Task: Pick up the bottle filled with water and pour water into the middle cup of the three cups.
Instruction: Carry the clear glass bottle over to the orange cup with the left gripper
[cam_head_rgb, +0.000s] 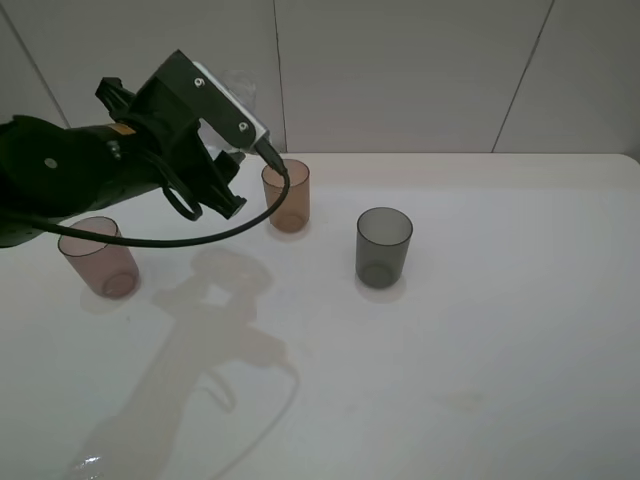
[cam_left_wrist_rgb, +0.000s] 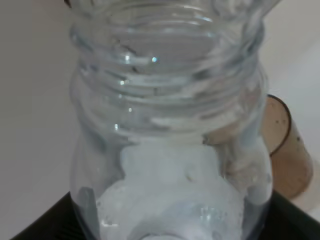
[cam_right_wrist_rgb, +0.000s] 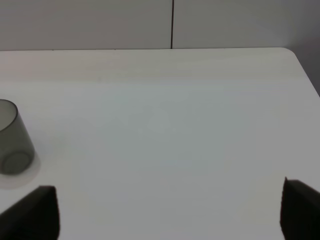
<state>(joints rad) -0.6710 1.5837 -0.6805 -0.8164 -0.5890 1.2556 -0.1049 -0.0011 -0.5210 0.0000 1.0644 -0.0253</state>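
Bottle (cam_left_wrist_rgb: 165, 125) above white table (cam_head_rgb: 500, 380), pale wall (cam_head_rgb: 400, 70) behind

bottle (cam_left_wrist_rgb: 165, 125) blurry & cropped; grey cup (cam_right_wrist_rgb: 12, 137) cut at pic edge.

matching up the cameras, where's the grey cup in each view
exterior high: grey cup right of the amber cup.
left wrist: not in it; bottle fills it.
right wrist: grey cup cut by the frame edge.
shared landmark, exterior and right wrist: table's far corner.
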